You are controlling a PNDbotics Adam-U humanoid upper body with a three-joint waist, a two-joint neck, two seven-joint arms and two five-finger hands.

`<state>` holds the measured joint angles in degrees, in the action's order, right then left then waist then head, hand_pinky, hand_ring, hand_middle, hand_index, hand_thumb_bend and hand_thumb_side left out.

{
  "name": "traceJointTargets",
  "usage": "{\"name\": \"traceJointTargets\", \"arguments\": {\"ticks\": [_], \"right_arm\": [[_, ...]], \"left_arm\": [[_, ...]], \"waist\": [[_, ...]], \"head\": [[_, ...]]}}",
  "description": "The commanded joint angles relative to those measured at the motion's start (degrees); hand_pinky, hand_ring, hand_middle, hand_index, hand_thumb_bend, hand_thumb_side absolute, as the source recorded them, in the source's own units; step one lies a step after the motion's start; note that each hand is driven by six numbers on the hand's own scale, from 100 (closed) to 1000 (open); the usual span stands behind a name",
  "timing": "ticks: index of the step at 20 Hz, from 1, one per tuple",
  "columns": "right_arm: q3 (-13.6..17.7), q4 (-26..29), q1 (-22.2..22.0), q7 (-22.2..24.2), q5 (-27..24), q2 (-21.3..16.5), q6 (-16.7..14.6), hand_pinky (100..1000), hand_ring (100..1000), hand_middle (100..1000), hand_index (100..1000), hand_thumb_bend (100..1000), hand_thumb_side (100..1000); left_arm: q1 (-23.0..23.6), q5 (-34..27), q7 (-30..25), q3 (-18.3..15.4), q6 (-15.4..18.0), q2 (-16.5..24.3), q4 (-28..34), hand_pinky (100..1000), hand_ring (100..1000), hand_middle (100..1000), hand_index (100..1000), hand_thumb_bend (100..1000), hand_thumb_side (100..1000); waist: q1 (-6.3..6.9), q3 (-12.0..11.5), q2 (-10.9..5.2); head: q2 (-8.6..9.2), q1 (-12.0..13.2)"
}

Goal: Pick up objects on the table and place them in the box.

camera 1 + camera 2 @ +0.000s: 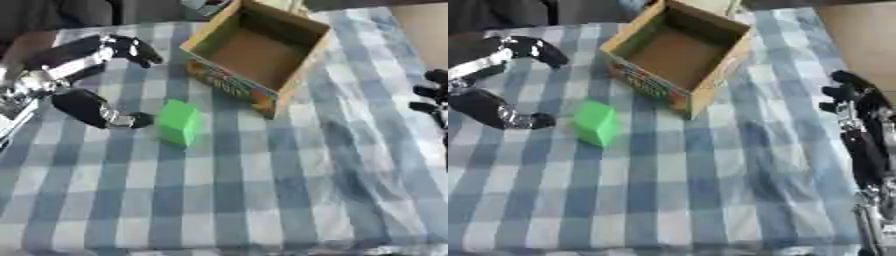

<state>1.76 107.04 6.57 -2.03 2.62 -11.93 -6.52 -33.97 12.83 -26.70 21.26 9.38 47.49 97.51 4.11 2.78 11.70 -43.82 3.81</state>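
Nearest the camera: bare blue-and-white checked cloth (236, 200) over the desk, from six o'clock up toward the centre.

Just above centre, toward ten o'clock: green block (179, 122), standing on the cloth, slightly tilted as seen from here, apart from everything else on the desk.

At nine o'clock of the block: left hand (83, 82), black with silver joints, reaching in from the left edge. Spread wide, with one dark digit (101, 114) curving low toward the block and ending just beside its left face, another (136, 50) arched well above it at eleven o'clock. Holding nothing. Tip near the block not touching it.

At twelve to one o'clock: cardboard box (289, 75), open at the top, turned corner-on to the camera, brown inside with a printed colourful band along its near outer wall. Nothing visible inside. Near corner pointing down toward the cloth at three o'clock of the block, a short gap between the two.

At three o'clock, by the right edge: right hand (859, 107), dark fingers straight and relaxed, pointing left, idle, well apart from box and block, carrying nothing.
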Motion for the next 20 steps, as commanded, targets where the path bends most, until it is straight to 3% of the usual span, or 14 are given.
{"name": "traceJointTargets", "arguments": {"ticks": [1,8,20], "right_arm": [[-0.02,0.90,0.45,0.25,-0.08,-1.03,-0.12,735,810,839,860,100,696],[-0.20,0.83,0.28,0.45,-0.17,-1.01,-0.14,735,810,838,860,100,698],[-0.49,0.79,0.20,0.76,-0.28,-0.91,-0.17,735,810,833,859,100,699]], "left_arm": [[-2.17,2.10,-3.36,0.56,1.12,1.04,-1.64,860,797,775,888,586,409],[-5.70,4.37,-9.55,1.64,3.25,-1.10,-6.16,855,760,754,885,600,402],[-8.50,6.82,-10.95,3.74,4.85,-4.39,-11.99,846,753,744,881,598,403]], "waist": [[-0.19,-0.04,-0.96],[-0.38,-0.27,-1.11],[-0.67,0.03,-1.01]], "head": [[-0.30,-0.12],[-0.30,-0.07],[-0.30,0.23]]}}
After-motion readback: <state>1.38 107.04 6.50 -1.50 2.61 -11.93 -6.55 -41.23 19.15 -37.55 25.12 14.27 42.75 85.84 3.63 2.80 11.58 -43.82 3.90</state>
